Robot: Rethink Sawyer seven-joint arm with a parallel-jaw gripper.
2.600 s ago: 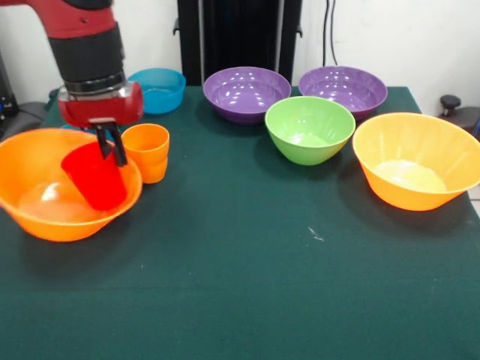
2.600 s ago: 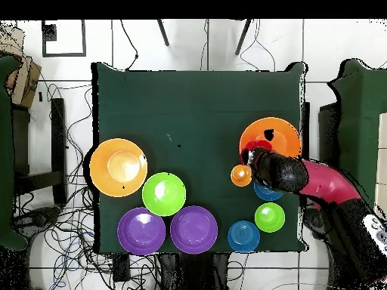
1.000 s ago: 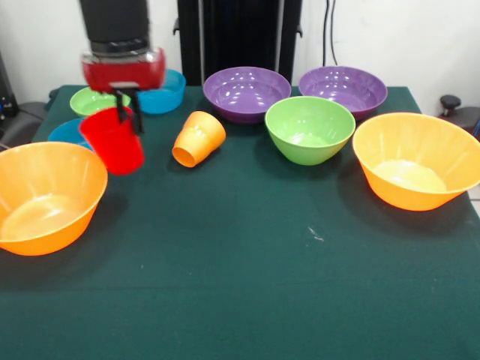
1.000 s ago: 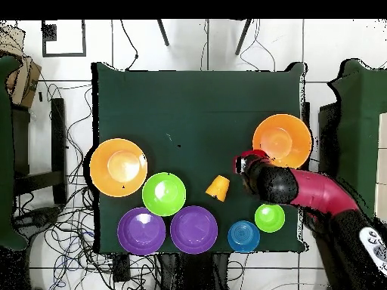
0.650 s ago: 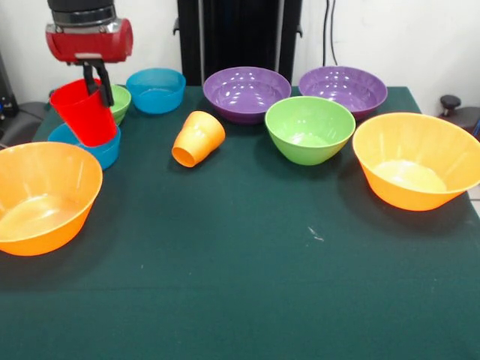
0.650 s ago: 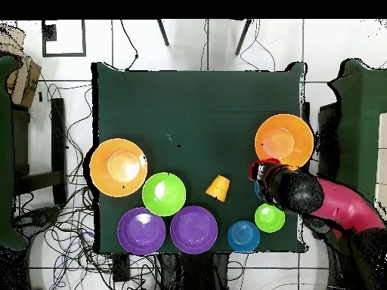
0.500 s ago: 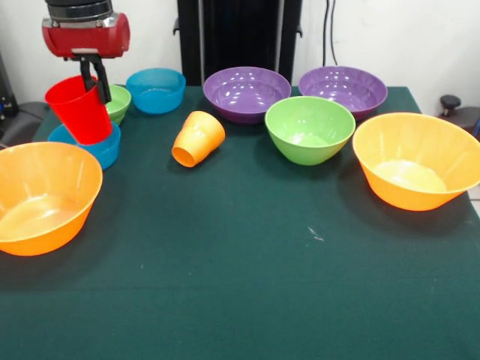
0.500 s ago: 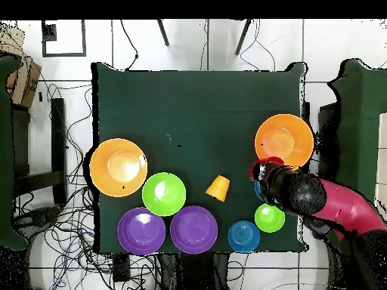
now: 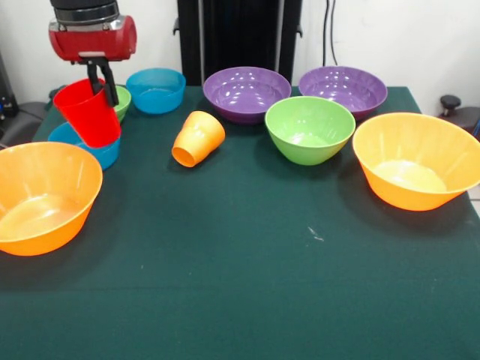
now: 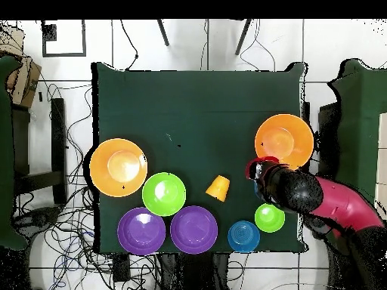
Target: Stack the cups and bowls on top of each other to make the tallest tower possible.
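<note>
The green table [image 9: 247, 285] carried everything, and places below are read as clock directions on the front view, from the table's middle.

Two large orange bowls were the biggest pieces: one [image 9: 45, 196] at 9 o'clock near the edge, the other [image 9: 416, 159] at 3 o'clock. Neither held anything, and no tower stood in either. At 12 o'clock sat a purple bowl [image 9: 246, 93], with a second purple bowl [image 9: 343, 88] at about 1 o'clock, just beside it. In front of the gap between them stood the medium green bowl [image 9: 310, 128].

The red and black arm [image 9: 88, 30] came in at 10 to 11 o'clock. Its gripper [image 9: 102, 81] pinched the rim of the red cup [image 9: 89, 112], one finger inside and one outside, holding it tilted in the air above a small blue bowl [image 9: 94, 150] that lay partly hidden behind the cup, just beyond the 9 o'clock orange bowl.

A second small blue bowl [image 9: 156, 89] stood at 11 o'clock, and the small green bowl [image 9: 120, 101] showed only as a sliver beside the cup. The orange cup [image 9: 198, 138] lay tipped on its side at 11 o'clock, nearer the middle, apart from every bowl.
</note>
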